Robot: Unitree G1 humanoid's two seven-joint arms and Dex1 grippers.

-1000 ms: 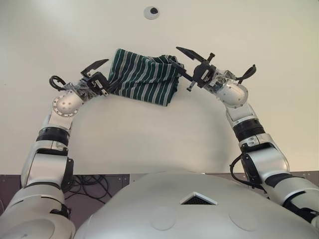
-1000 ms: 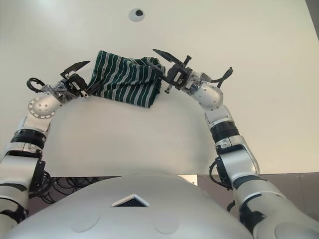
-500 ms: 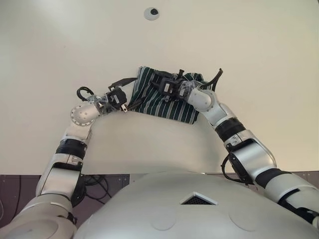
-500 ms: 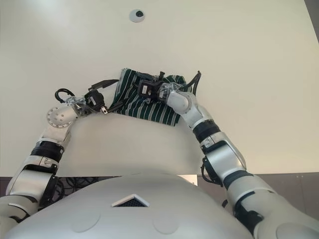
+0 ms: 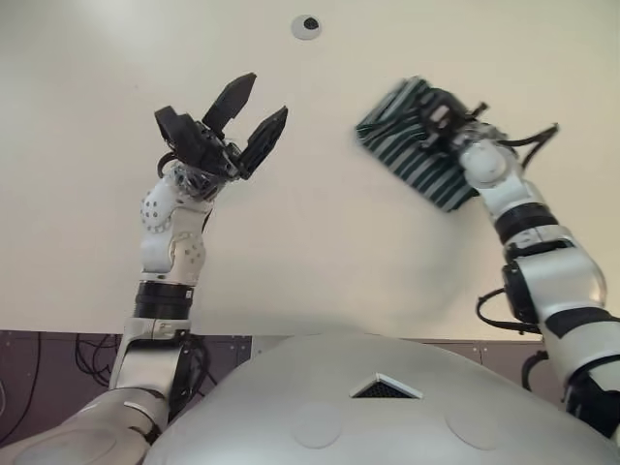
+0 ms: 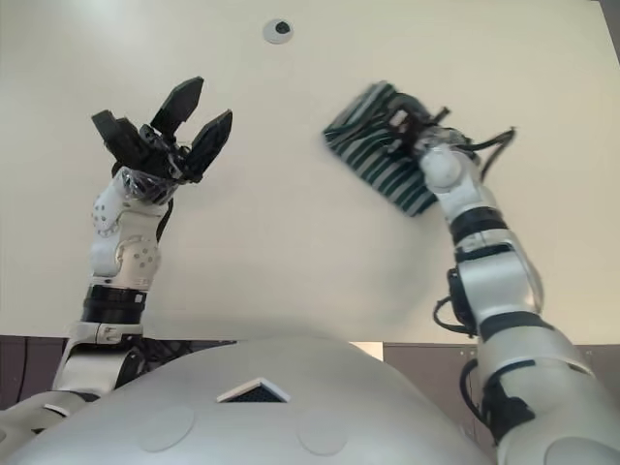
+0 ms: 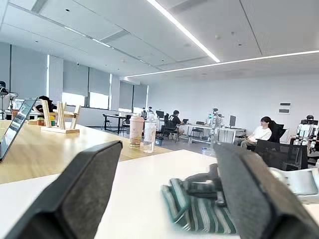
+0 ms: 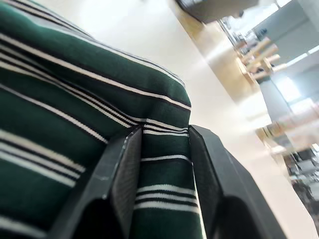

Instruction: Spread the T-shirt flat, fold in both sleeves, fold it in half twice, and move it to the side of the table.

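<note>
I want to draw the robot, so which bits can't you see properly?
T-shirt: right wrist view cuts it off at the edges; left wrist view, the left gripper finger covers part.
Right gripper: head views, its own wrist hides its grip.
Round thing on the table: too small to tell.

The left arm and right arm have silver-grey shells separated by black ring collars. A dimpled round disc caps one left joint. Black cables loop beside the right elbow. The left pincer and right pincer have matte black, tapered fingers.
</note>
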